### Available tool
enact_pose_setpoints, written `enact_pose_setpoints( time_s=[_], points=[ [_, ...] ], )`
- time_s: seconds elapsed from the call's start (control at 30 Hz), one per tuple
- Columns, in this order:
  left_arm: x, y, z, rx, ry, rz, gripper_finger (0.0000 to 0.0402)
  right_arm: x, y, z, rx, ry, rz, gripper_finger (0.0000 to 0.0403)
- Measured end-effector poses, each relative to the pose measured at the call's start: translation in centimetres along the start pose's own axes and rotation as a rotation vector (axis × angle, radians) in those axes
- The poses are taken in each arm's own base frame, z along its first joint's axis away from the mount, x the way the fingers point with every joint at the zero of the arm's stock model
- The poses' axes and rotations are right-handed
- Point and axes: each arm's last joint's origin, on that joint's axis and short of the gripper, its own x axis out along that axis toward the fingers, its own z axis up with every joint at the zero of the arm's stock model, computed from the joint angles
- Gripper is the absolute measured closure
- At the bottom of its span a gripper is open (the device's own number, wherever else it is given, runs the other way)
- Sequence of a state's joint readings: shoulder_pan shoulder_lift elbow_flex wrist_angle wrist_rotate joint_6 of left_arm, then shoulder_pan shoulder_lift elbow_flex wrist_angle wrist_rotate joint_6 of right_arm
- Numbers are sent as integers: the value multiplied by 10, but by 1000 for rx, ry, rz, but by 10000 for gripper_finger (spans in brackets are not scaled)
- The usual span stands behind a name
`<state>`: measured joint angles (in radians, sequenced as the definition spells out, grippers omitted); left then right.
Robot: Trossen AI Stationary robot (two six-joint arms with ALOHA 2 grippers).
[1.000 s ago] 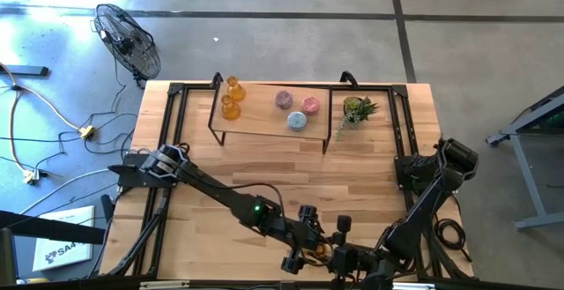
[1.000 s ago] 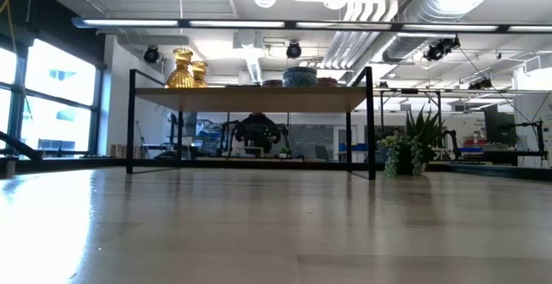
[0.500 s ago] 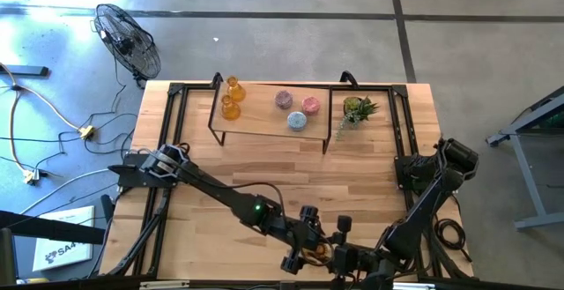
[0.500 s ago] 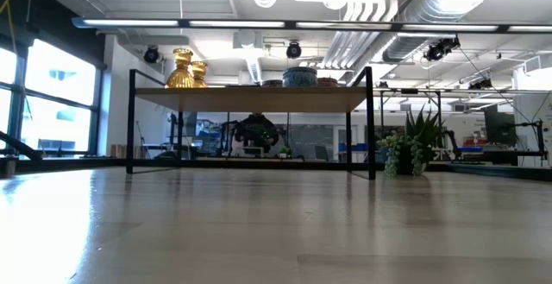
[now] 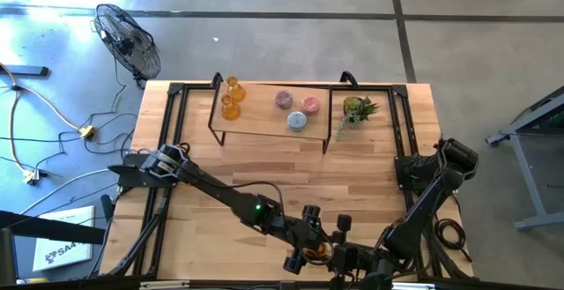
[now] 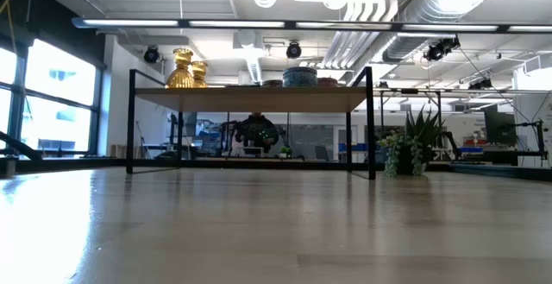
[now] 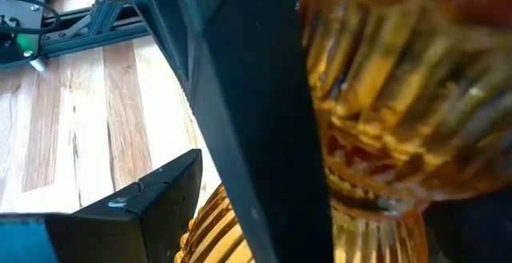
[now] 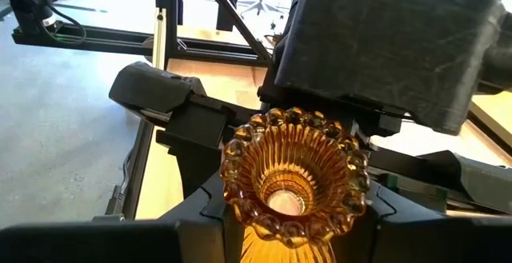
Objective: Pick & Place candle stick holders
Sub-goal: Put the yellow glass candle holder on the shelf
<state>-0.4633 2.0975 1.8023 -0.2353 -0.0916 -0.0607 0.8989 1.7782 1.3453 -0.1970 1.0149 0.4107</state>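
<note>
Near the table's front edge an amber candle stick holder point(image 8: 294, 175) with a ribbed body and a beaded flared rim hangs above the wood, with my right gripper point(image 8: 292, 227) shut on it. My left gripper point(image 5: 307, 237) faces it, one finger point(image 8: 196, 127) on each side of the holder's top. The left wrist view is filled by the amber glass point(image 7: 400, 95) and a dark finger point(image 7: 256, 119). On the black-framed shelf point(image 5: 264, 124) at the back stand two amber holders point(image 5: 231, 98), two pink ones point(image 5: 297, 102) and a light blue one point(image 5: 297, 120). My right gripper pinches the amber holder's ribbed body just below the flared rim point(image 8: 272, 243) between its two fingers. The holder is lifted clear of the table, its open mouth tilted up toward the wrist camera. My left gripper's fingers stand close beside the rim; I cannot tell whether they touch it.
A small spiky green potted plant point(image 5: 357, 109) stands on the table at the shelf's right end. Black frame rails point(image 5: 169, 127) run along both sides of the table. Bare wood point(image 5: 291, 171) lies between the shelf and the grippers. A fan point(image 5: 128, 39) stands on the floor beyond the far left corner.
My left gripper's fingers have drawn a little closer together about the amber holder. Both arms have kept their places, and the holder has stayed where it was.
</note>
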Motion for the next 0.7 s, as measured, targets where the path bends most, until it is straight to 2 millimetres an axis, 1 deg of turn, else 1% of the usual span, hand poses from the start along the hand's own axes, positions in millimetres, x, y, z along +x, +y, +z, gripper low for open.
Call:
enact_pose_setpoints(
  time_s=[0.2, 0.27, 0.37, 0.47, 0.6, 0.7],
  points=[
    [0, 0, 0, 3, 2, -2, 108, 0, 0, 0, -10, 2, 4, 280],
    [0, 0, 0, 4, 3, -1, 106, 0, 0, 0, -20, 5, 11, 275],
    [0, -1, -1, 8, 8, -8, 99, 0, 1, 0, -50, 13, 34, 257],
    [0, 0, -1, 7, 7, -9, 102, 0, 1, 0, -54, 11, 35, 237],
    [0, 4, 0, -5, 11, -72, 106, 0, 3, 2, -71, 7, 79, 216],
    [1, 6, 0, -21, 11, -76, 101, -1, 5, 4, -76, -3, 108, 203]
  ],
)
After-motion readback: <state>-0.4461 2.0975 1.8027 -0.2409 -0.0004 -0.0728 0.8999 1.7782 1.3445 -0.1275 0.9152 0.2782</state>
